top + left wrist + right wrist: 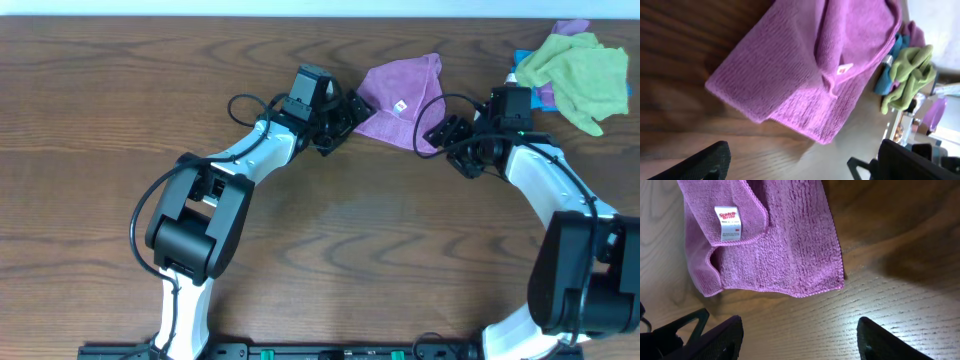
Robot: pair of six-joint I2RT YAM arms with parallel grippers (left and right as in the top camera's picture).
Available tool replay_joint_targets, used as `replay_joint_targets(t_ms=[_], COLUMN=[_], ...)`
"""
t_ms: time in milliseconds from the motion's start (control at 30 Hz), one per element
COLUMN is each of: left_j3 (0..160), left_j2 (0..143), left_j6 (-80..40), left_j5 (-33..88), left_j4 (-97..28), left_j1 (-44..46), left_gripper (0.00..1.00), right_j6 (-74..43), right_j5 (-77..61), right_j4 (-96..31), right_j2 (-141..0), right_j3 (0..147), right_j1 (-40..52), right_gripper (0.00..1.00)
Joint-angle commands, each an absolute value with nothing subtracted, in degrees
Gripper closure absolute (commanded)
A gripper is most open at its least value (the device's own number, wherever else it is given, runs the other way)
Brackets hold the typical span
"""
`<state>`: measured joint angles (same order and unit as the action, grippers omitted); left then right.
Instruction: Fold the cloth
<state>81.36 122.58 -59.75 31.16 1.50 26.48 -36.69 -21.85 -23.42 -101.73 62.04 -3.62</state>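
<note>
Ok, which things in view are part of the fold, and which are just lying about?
For the job:
- lilac cloth, partly folded over, between the arms
- left gripper and right gripper, both open, holding nothing

Lying about, bunched at the far right:
- yellow-green cloth
- blue cloth against it
- purple scrap behind them

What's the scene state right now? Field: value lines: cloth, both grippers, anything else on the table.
cloth: lilac, lying on the table, layers overlapping unevenly, white tag face up
left gripper: open, empty, right beside the cloth
right gripper: open, empty, right beside the cloth on the other side
other items: yellow-green cloth bunched over a blue cloth, far corner on the right arm's side
</note>
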Motion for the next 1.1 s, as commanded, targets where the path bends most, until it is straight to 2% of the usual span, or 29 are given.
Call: replay_joint_targets(t_ms=[0,467,767,1067], left_j3=[82.5,82.5,82.5,82.5], left_j2=[122.58,125.89,126.21,126.21], left_j6=[-60.95,-67.2,-67.72,-67.75], left_j5=[28.71,27.03,29.19,25.98], left_j4=[2.92,8.29,9.04,9.06], left_j1=[26.44,26.96,27.09,27.46], left_gripper=[0.05,0.04,0.05,0.05], right_j6=[-37.28,-37.69,-37.69,-37.69], right_j5=[-21.19,-21.23,-21.21,-21.23], right_j4=[-23.16,-22.24,-22.15,-22.15], right_j2=[-102.35,-102.35,-102.35,-102.35], right_j3=[61.69,61.69,61.69,61.69], right_j1=[-3.14,-3.14,-3.14,-3.14], right_gripper=[0.27,0.27,0.27,0.27])
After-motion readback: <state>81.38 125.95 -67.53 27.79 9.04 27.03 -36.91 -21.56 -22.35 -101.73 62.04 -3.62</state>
